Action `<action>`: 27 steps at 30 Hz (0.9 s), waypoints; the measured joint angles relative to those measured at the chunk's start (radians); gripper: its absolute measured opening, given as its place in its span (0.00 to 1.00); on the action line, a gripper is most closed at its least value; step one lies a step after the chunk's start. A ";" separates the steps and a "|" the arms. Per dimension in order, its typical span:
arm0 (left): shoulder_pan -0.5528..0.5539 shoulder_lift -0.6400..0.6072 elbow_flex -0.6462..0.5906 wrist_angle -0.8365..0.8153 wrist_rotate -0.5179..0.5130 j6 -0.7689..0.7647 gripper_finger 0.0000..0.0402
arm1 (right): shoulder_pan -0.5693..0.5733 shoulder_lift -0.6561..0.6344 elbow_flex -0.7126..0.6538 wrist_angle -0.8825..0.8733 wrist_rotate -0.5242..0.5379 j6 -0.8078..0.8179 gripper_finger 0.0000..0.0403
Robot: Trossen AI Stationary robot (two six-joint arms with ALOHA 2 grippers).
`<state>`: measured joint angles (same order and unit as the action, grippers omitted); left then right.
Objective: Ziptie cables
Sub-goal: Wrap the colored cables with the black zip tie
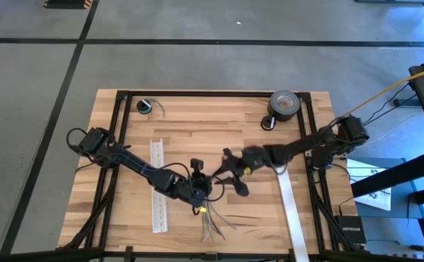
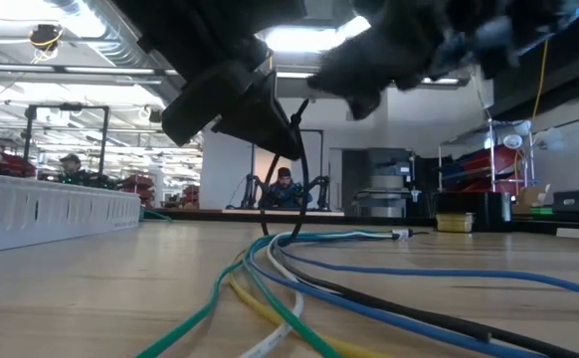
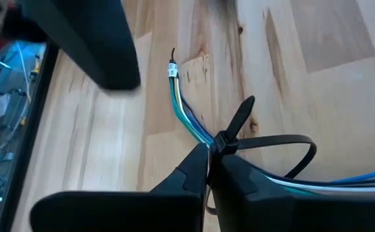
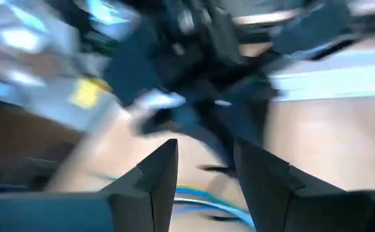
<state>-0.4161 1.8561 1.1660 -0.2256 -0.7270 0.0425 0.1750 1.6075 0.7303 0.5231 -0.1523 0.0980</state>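
The cables (image 3: 186,119) are thin blue, green and white wires that lie on the wooden table (image 1: 197,124) near its front edge, as the high view also shows the cables (image 1: 212,227). A black ziptie (image 3: 284,143) forms a loose loop around them, and its free tail (image 3: 242,111) sticks out past the head. My left gripper (image 3: 208,161) is shut on the ziptie just above the bundle. My right gripper (image 4: 203,174) hovers open beside it, toward the table's right, with nothing between its fingers. In the low view the ziptie's loop (image 2: 297,179) stands upright over the wires. My left gripper pinches the ziptie right beside its head (image 3: 220,143) between its two fingertips. The fingers slant down from the table's left. The loop hangs below the fingers around the cables, which rest slack on the table.
A long white slotted strip (image 1: 157,185) lies left of the arms and another white strip (image 1: 292,211) to the right. A grey tape roll (image 1: 283,104) stands at the far right, and a small coil (image 1: 146,107) lies at the far left. Bare wood lies between them.
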 joint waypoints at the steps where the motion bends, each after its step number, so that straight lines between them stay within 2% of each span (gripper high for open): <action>1: 0.001 0.000 0.000 0.000 0.006 -0.005 0.00 | 0.022 0.003 -0.009 -0.004 0.084 -0.042 0.34; 3: 0.001 0.000 0.000 0.001 0.009 -0.013 0.00 | 0.048 0.024 -0.020 -0.005 0.160 -0.090 0.34; 7: 0.000 0.000 0.000 0.003 0.010 -0.021 0.00 | 0.064 0.046 -0.023 0.026 0.123 -0.108 0.34; 10: 0.000 0.000 0.000 0.006 0.011 -0.021 0.00 | 0.070 0.063 -0.023 0.056 0.161 -0.154 0.34; 15: 0.000 0.000 0.000 0.006 0.011 -0.021 0.00 | 0.076 0.091 -0.023 0.090 0.151 -0.266 0.34; 19: 0.000 0.000 0.000 0.007 0.011 -0.021 0.00 | 0.090 0.111 -0.022 0.146 0.186 -0.332 0.34; 27: 0.000 0.000 -0.001 0.008 0.010 -0.021 0.00 | 0.094 0.148 0.020 0.134 0.206 -0.402 0.34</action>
<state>-0.4156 1.8561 1.1652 -0.2176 -0.7166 0.0219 0.2691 1.7557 0.7507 0.6569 0.0535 -0.3042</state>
